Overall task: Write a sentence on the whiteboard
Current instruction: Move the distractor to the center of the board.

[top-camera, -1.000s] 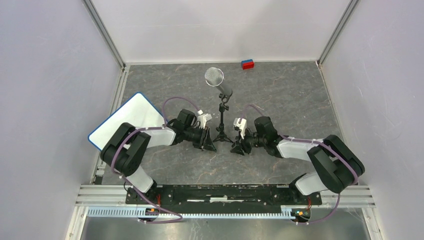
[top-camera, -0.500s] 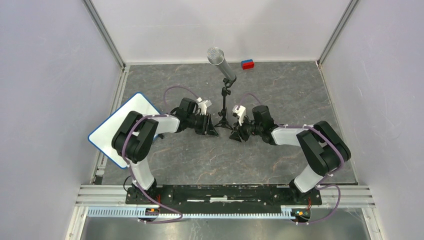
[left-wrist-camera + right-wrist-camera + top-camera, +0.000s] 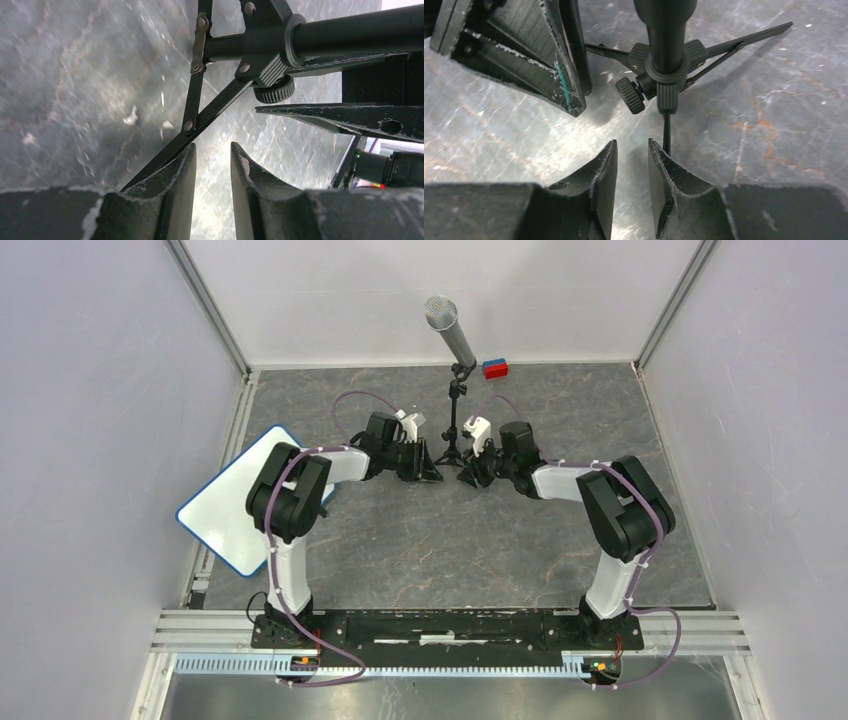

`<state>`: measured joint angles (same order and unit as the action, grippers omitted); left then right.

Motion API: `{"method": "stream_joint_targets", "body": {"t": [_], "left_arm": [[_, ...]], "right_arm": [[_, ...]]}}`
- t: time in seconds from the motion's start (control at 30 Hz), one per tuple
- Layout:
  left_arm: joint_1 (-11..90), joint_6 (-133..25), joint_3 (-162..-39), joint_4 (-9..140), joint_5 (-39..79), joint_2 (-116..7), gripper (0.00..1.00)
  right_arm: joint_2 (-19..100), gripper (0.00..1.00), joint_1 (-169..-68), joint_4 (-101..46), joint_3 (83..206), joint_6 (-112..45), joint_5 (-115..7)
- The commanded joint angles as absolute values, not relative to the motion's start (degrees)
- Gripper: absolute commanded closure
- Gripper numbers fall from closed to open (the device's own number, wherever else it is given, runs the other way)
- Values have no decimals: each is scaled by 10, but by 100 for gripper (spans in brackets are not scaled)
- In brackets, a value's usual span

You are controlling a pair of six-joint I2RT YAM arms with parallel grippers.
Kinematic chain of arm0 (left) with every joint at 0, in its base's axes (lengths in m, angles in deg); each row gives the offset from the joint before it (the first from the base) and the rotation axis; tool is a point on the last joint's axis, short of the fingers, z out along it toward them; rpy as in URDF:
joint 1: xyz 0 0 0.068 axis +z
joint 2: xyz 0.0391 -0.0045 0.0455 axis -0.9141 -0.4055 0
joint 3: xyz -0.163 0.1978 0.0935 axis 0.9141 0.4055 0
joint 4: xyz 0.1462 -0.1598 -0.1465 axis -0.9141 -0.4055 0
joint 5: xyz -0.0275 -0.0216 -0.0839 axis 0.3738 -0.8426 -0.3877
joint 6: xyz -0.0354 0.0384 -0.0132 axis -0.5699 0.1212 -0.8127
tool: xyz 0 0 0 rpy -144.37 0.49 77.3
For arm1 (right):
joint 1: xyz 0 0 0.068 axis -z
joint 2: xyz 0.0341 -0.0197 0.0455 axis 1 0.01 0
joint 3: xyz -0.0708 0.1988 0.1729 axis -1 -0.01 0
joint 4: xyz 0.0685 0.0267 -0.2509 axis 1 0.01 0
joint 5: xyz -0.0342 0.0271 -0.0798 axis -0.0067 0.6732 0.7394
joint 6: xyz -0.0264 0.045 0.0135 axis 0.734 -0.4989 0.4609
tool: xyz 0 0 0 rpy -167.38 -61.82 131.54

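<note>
Reaching both arms toward the middle of the grey marbled stone-look tabletop (image 3: pixel 560 410), I have my left gripper (image 3: pixel 213 150) and my right gripper (image 3: pixel 632 145) each parted by only a narrow slit, with nothing between the jaws. Their black fingers are scuffed and chalky at the edges. They flank the thin black metal tripod stand (image 3: pixel 665 65) that carries the silver mesh-headed microphone (image 3: pixel 448 325). One spindly tripod leg runs just beside a finger in each wrist view.

The flat white rectangular whiteboard with the blue rim and rounded corners (image 3: pixel 225 505) lies well to my left, turned at an angle. It is partly under my left forearm, and its outer corner lies over the metal rail (image 3: pixel 215 490) at the table's edge. Its face looks blank from above, and I see no marker anywhere.

I judge the board stiff and light, with a glossy, slick face that pads would slide on. So I would pinch it across the blue rim at an exposed corner, where the edge gives a lip. Pressing to write could make it skate on the smooth tabletop unless my other arm pins it.
</note>
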<state>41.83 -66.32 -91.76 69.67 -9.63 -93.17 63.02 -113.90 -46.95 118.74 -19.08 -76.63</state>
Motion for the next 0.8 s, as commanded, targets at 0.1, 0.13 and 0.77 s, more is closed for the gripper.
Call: {"method": "stream_joint_targets", "body": {"t": [0.1, 0.13, 0.77], "left_arm": [[435, -699, -1021, 699, -75, -990, 61], [436, -701, -1034, 694, -76, -998, 61], [453, -726, -1265, 639, -67, -1133, 59]], "right_arm": [[686, 66, -1129, -474, 1270, -191, -727], [693, 66, -1127, -474, 1281, -192, -725], [848, 67, -1090, -464, 1493, -220, -694]]}}
